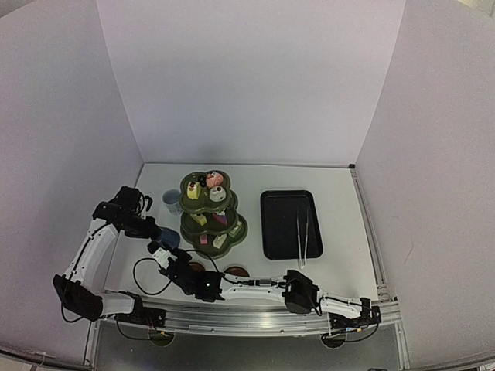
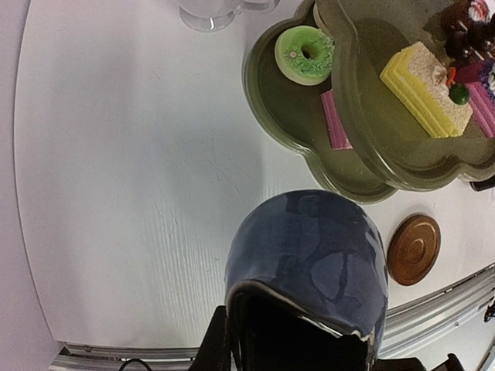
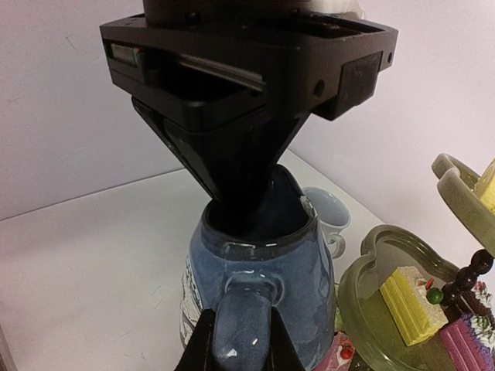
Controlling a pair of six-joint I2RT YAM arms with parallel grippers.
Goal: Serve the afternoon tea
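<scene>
The small blue jug (image 1: 168, 236) is in the air above the white table to the left of the dark green three-tier stand (image 1: 210, 212), and both grippers hold it. My left gripper (image 2: 236, 344) is shut on the jug's (image 2: 309, 255) rim, one finger inside the mouth and one outside. My right gripper (image 3: 240, 348) is shut on the jug's handle (image 3: 241, 321) from the near side. The white cup (image 1: 172, 201) stands just behind the jug. Pastries lie on the stand's tiers: a green doughnut (image 2: 305, 52), a yellow cake slice (image 2: 425, 89) and a pink slice (image 2: 334, 120).
A black rectangular tray (image 1: 290, 224) lies right of the stand, with metal tongs (image 1: 303, 236) on it. Two brown round coasters (image 1: 236, 271) sit near the front edge, close to my right arm. White walls enclose the table on three sides.
</scene>
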